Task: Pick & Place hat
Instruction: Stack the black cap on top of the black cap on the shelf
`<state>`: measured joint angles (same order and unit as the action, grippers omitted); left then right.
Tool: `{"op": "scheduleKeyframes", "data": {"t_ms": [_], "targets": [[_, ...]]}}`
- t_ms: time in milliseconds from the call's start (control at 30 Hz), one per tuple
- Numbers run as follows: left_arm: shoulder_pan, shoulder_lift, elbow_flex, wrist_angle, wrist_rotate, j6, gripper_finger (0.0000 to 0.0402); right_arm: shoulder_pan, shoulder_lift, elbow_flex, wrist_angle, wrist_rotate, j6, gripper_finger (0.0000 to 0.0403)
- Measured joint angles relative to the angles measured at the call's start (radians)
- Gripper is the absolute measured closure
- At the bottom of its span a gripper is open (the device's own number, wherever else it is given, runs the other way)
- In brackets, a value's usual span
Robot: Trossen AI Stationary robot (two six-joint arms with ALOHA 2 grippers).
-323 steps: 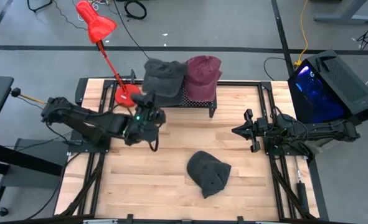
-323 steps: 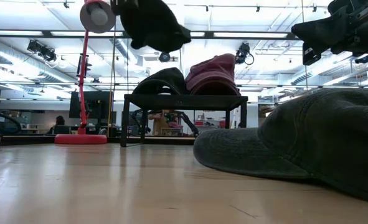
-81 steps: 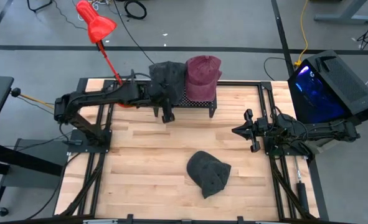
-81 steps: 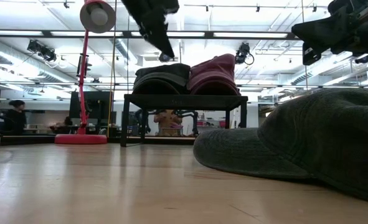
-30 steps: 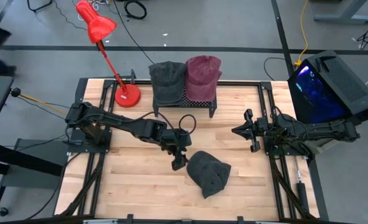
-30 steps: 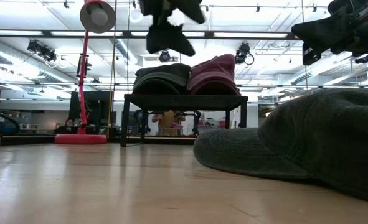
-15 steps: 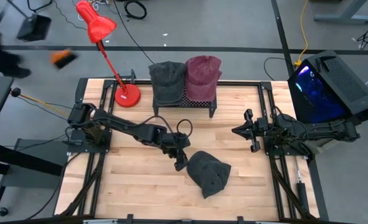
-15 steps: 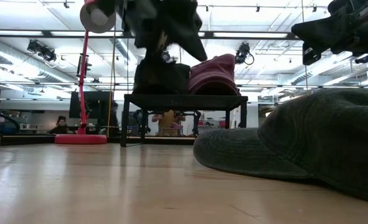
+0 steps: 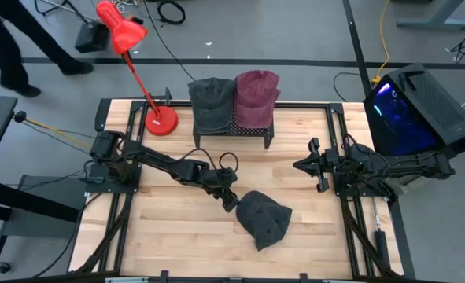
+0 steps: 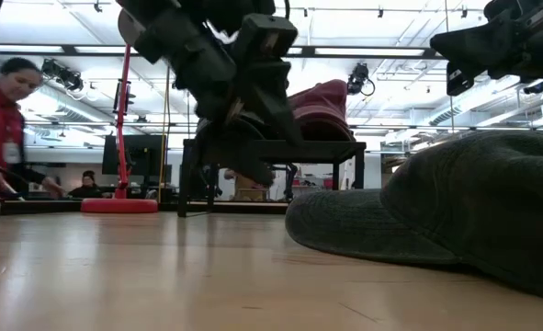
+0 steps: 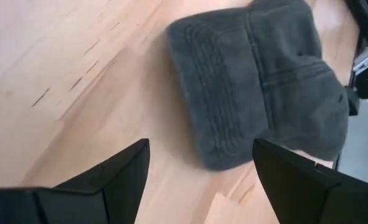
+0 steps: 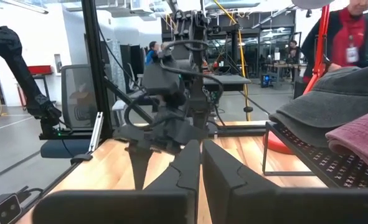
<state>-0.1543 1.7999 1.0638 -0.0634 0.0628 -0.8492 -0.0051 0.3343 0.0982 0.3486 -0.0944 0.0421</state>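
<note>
Three caps show in the high view: a dark grey cap [image 9: 264, 220] lying on the wooden table [image 9: 169, 236], and a grey cap [image 9: 212, 101] and a maroon cap [image 9: 256, 94] side by side on a black rack [image 9: 252, 128] at the far edge, well beyond the left gripper [image 9: 230, 201]. That gripper reaches to the table's middle, just beside the loose cap's near edge, fingers spread. The right gripper [image 9: 314, 166] hangs over the table's right side, well apart from the cap. A red desk lamp [image 9: 160, 120] stands beside the rack, and a person [image 9: 12, 47] walks on the floor past the table's far left corner.

From the low view, the left gripper [image 10: 253, 138] hangs close above the tabletop, just left of the loose cap [image 10: 436, 207] (whether they touch cannot be told), with the rack [image 10: 271, 147] behind it.

Looking out from the left wrist, two spread fingers [image 11: 124, 171] frame the cap [image 11: 258, 81], which lies flat on the wood just ahead of them.

Seen from the right wrist, its fingers [image 12: 180, 165] are pressed together with nothing between them; the left arm [image 12: 171, 93] works straight ahead.
</note>
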Motion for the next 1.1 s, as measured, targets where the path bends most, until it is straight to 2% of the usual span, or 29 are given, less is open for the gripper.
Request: {"op": "scheduleKeyframes", "data": {"t_ms": [200, 733, 1100], "targets": [[0.007, 0.068, 0.003, 0.129, 0.063, -0.006, 0.0110, 0.000, 0.000, 0.000, -0.003, 0.000, 0.000, 0.0380], [0.031, 0.135, 0.003, 0.204, 0.140, -0.021, 0.0115, 0.000, 0.000, 0.000, -0.005, 0.000, 0.000, 0.0380], [0.034, 0.135, 0.003, 0.222, 0.145, -0.002, 0.0220, 0.000, 0.000, 0.000, -0.005, 0.000, 0.000, 0.0380]]}}
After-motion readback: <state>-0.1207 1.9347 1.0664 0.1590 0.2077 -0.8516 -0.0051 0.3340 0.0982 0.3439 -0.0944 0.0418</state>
